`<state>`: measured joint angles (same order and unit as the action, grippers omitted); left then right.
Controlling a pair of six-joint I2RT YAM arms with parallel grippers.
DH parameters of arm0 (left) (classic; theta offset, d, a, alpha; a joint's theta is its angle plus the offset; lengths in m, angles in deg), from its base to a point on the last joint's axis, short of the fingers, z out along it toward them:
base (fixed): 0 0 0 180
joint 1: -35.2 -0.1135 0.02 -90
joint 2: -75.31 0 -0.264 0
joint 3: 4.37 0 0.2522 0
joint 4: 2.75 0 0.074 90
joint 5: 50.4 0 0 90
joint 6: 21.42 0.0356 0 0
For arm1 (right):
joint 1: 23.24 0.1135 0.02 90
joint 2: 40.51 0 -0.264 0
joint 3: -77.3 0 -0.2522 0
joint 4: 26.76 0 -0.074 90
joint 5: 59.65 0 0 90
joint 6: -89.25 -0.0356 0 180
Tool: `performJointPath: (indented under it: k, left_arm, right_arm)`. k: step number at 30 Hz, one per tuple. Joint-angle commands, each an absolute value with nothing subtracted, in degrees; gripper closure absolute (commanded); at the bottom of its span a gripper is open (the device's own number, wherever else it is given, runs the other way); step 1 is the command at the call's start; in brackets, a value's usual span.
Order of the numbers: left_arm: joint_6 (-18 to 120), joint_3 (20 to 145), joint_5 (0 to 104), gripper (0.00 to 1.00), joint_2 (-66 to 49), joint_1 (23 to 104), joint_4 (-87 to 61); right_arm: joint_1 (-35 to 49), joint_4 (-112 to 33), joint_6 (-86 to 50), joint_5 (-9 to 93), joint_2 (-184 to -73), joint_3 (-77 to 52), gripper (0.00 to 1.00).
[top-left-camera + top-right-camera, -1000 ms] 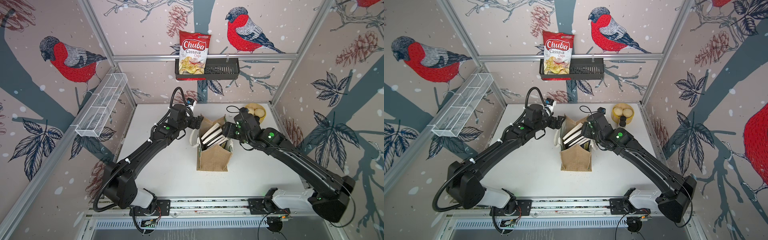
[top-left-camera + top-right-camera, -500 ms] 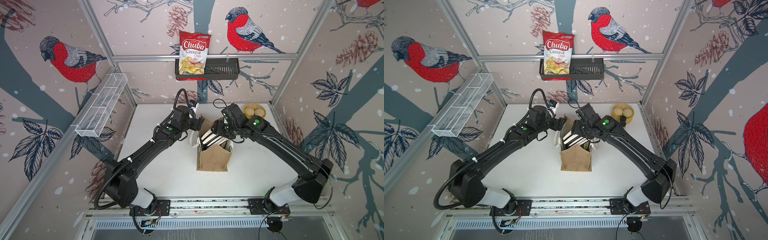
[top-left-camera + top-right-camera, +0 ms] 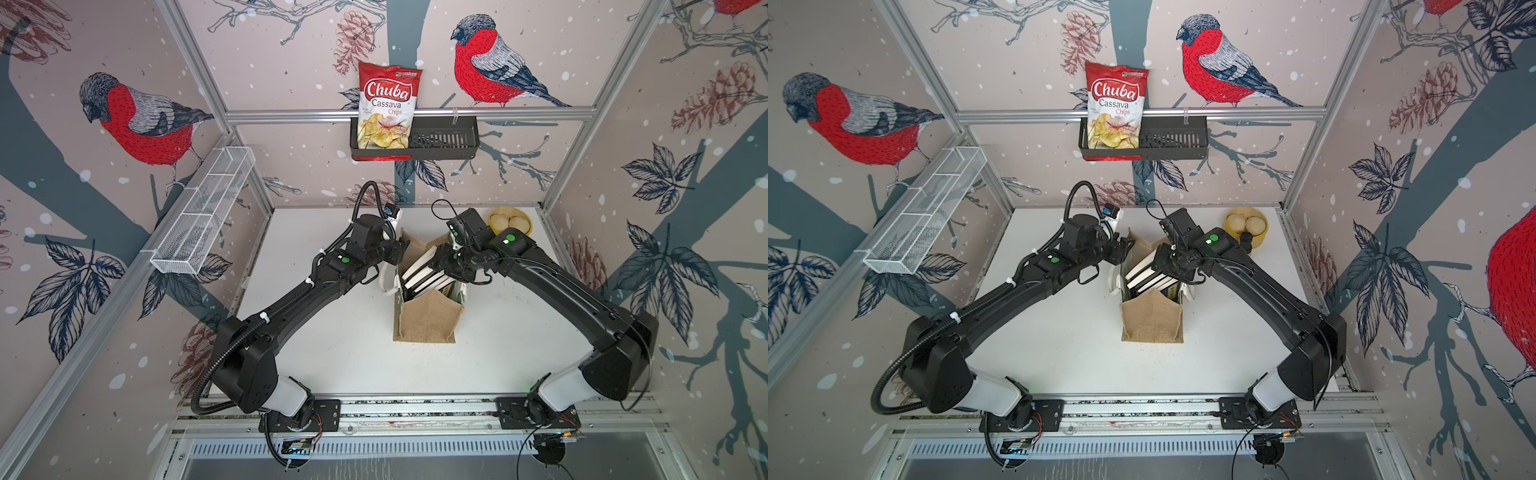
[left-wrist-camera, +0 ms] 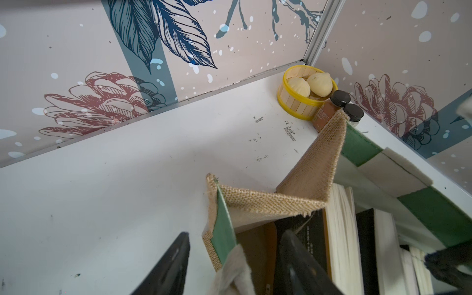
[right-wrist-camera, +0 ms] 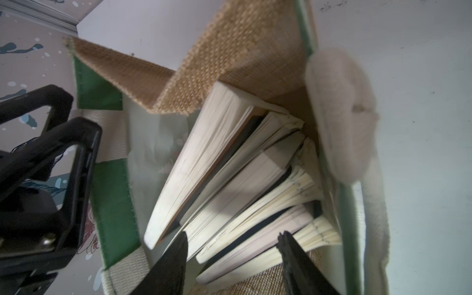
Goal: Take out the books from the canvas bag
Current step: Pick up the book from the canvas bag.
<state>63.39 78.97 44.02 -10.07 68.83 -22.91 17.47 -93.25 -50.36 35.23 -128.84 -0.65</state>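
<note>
Left pincer (image 4: 235,236) agape astride the canvas bag (image 3: 426,320) rim; right pincer (image 5: 232,236) astride the books (image 5: 204,153) inside, grip unclear

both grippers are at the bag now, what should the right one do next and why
Probably close the right gripper on the books between its jaws, which stand apart on either side of a few page edges, nothing pinched yet. The left gripper straddles the bag wall, seemingly ready to steady it.
</note>
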Motion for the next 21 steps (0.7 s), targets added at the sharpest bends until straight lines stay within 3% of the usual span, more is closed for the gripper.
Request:
performJointPath:
  k: [1,8,21]
  left_arm:
    - [63.1,78.4,46.7,0.41,-10.5,69.0,-20.5]
    - [62.7,77.8,49.1,0.41,-10.1,69.0,-19.5]
    - [61.4,76.9,54.6,0.41,-11.2,69.0,-17.5]
  right_arm:
    - [16.4,-92.7,-50.2,35.7,-129.3,-0.7,0.44]
    - [13.8,-91.7,-49.2,37.7,-131.6,-0.1,0.51]
    - [13.8,-91.8,-48.5,37.8,-136.5,4.3,0.54]
